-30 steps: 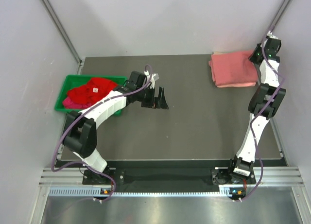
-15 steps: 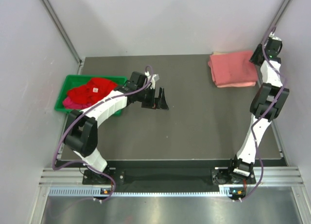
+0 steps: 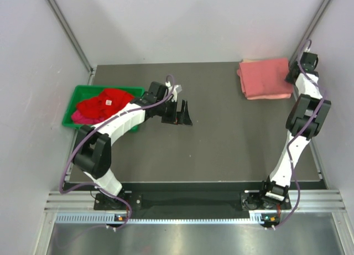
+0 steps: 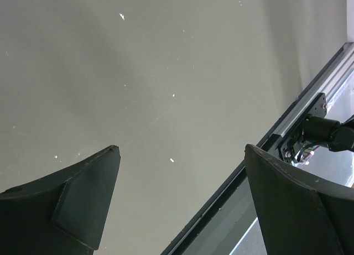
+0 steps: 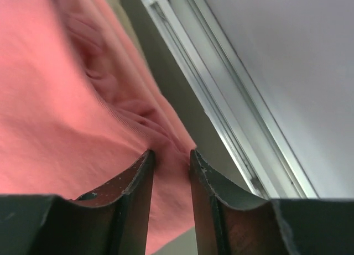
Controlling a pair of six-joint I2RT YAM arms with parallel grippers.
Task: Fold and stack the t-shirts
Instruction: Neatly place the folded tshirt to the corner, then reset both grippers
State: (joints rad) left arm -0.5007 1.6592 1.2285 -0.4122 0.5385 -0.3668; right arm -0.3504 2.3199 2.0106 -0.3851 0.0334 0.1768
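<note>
A folded salmon pink t-shirt lies at the table's far right corner. My right gripper hovers at its right edge. In the right wrist view the gripper has its jaws a narrow gap apart, open, above the wrinkled pink cloth; nothing looks pinched. A bright red t-shirt is bunched up in the green bin at the left, with a bit of magenta t-shirt under it. My left gripper hangs wide open over bare table right of the bin, with nothing between its jaws.
The aluminium frame rail runs close along the right of the pink shirt, with the enclosure wall behind it. The dark table top stretches between the two arms. The table's front edge and rail show past my left fingers.
My right gripper has let go of the pink shirt's edge and drifted down and toward the table's front. The left arm has not moved.
</note>
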